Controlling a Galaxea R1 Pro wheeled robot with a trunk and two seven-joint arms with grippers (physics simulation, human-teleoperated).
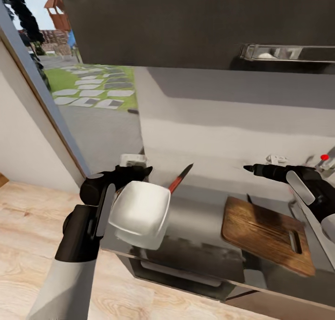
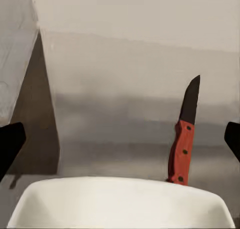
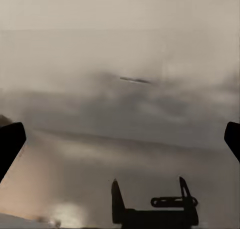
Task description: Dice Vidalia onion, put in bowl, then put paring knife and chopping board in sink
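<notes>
broadly, the scene is a kitchen corner: a dark upper cabinet spans the top of the head view, a pale wall runs beneath it, and a window at the left looks onto grass and stepping stones. below lies the grey countertop, its thin front edge above dark cabinet fronts, with light wood floor beside it. the chopping board lies flat on the countertop toward the right, brown and grained, its oval handle slot near the end closest to the robot's right arm. the bowl sits at the countertop's left end, white and squarish, seen tilted with its outer side toward the camera, right against the left arm's dark wrist; whether it rests on the surface or is lifted cannot be told. in the left wrist view its white rim crosses the frame between the two dark fingertips, which stand wide apart, so the left gripper is spread open and grips nothing. the paring knife stands just beyond the bowl, red handle low and dark blade pointing up, leaning toward the wall; the wrist view shows it upright behind the rim. the right gripper hovers above the board's far end, and its fingertips likewise sit far apart, empty. a red faucet knob peeks in at the right edge.
</notes>
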